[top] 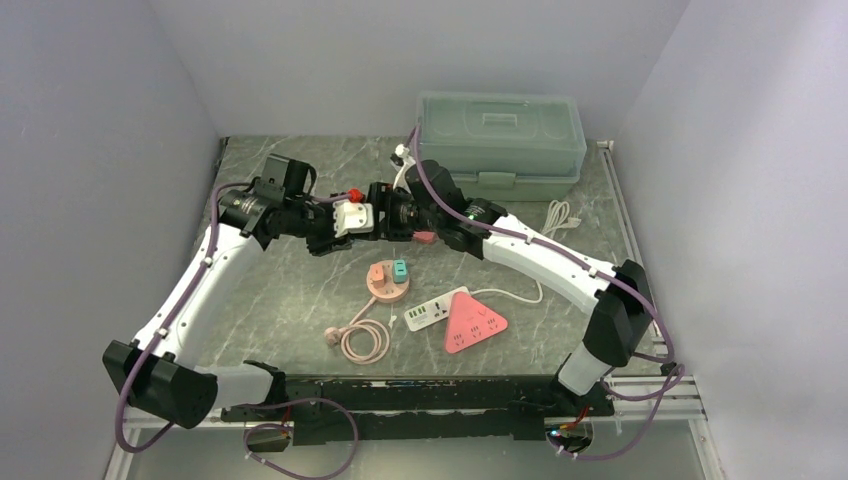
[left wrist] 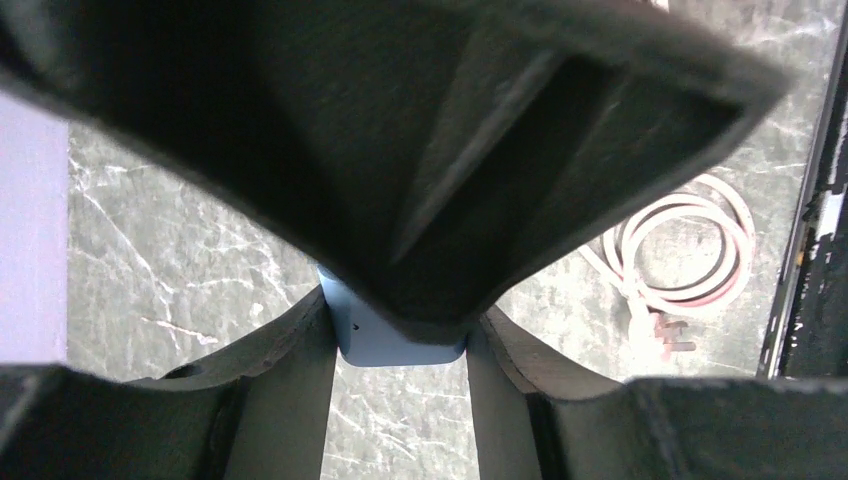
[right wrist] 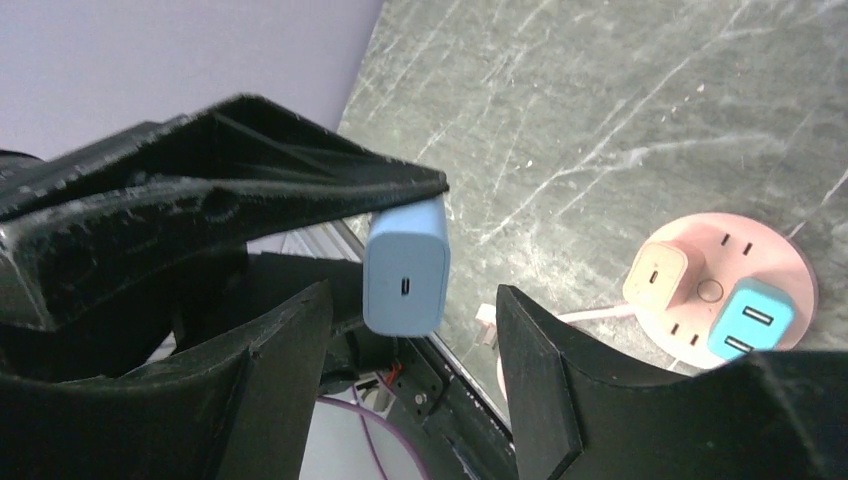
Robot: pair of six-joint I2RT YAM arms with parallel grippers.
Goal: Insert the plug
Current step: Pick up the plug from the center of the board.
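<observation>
Blue charger plug [right wrist: 405, 262] is mid-air at centre of the right wrist view, above the table [right wrist: 620, 120], well apart from the round pink socket base [right wrist: 775, 250] at lower right.

Left gripper [left wrist: 400, 330] is clamped on the plug. In its own view the blue body sits wedged between the two finger tips at bottom centre, touching both. From the right wrist view one black left finger lies over the plug's top and upper-left side.

Right gripper [right wrist: 412, 292] has its fingers [right wrist: 270, 380] apart, one on each side of the plug. There's a visible gap on both sides and no contact.

Plug: small rounded-corner block in smooth matte plastic, with one oval port slot on the facing side. The prongs aren't visible.

Fingers on both grippers are black, wedge-shaped and rough-textured, with scuffed edges.

Most of the left wrist view is blocked by a blurred dark mass, probably the right gripper's body.

Socket base is a flat pink disc with slot pairs. A pink charger [right wrist: 657, 275] and a teal charger [right wrist: 750, 320] with two ports are plugged in side by side.

Table is grey-green marble pattern with white veins. A pink coiled cable [left wrist: 700, 192] lies on it at right of the left wrist view.
</observation>
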